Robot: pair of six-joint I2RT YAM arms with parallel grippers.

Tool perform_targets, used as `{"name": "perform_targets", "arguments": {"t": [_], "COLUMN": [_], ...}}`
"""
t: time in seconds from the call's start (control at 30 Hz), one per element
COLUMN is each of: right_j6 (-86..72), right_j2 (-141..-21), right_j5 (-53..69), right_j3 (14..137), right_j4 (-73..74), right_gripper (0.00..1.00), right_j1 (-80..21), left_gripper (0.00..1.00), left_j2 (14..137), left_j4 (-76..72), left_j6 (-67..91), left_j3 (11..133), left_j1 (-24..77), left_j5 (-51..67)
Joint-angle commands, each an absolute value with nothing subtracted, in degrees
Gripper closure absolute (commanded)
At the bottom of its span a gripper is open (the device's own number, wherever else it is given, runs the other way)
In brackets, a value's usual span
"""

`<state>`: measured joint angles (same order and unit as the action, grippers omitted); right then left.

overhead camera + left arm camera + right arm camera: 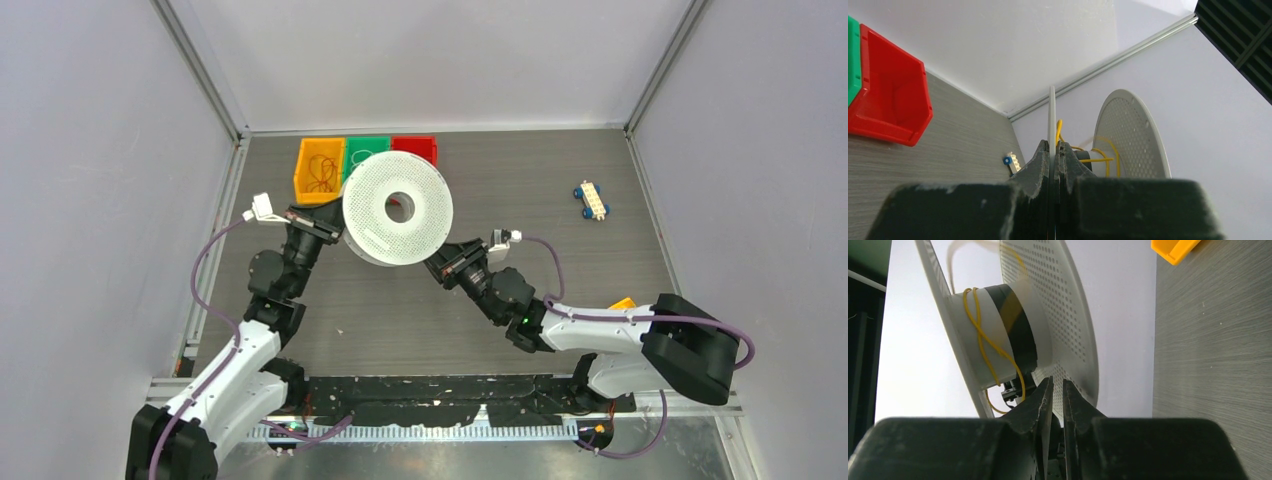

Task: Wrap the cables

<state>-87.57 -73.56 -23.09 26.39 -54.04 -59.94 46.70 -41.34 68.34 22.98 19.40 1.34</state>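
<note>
A white perforated spool (430, 220) is held tilted above the table by my left gripper. The thin yellow cable (979, 335) crosses itself round the spool's hub, and a loose loop hangs below it. It also shows between the flanges in the left wrist view (1108, 159). In the top view the upper flange hides it. My left gripper (1052, 145) is shut on the edge of one flange (1051, 115), at the spool's left (340, 232). My right gripper (1057, 381) is slightly open and empty, close to the rim of the other flange (1068, 330), at the spool's lower right (440, 262).
Orange (318, 170), green (368, 152) and red (415, 148) bins stand at the back, just behind the spool. The orange bin holds a dark-red wire, the green one a white wire. A small toy car (591, 200) lies at the right. An orange piece (622, 303) sits by the right arm.
</note>
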Motion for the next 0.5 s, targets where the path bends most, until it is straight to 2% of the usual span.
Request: {"name": "perform_targets", "arguments": {"t": [0.0,0.33,0.47], "right_j6": [-86.4,-82.8,-80.5], "right_j2": [-72.3,-66.5,-61.3], "right_j5": [-26.5,-28.6,-28.1], "right_j3": [25.7,21.8,20.4], "right_j4": [-55.9,-53.7,-44.8], "right_gripper": [0.8,0.78,0.75], "right_j1": [-60.3,-60.4,-60.4], "left_gripper": [1.0,1.0,1.0], "left_j2": [44.9,44.1,44.6], "left_j4": [-49.7,-50.2,-50.0], "left_j6": [68.2,66.0,64.4], "left_j3": [23.6,22.4,22.4], "left_j1": [19.3,19.3,19.2], "left_j5": [-0.7,-1.9,-1.6]}}
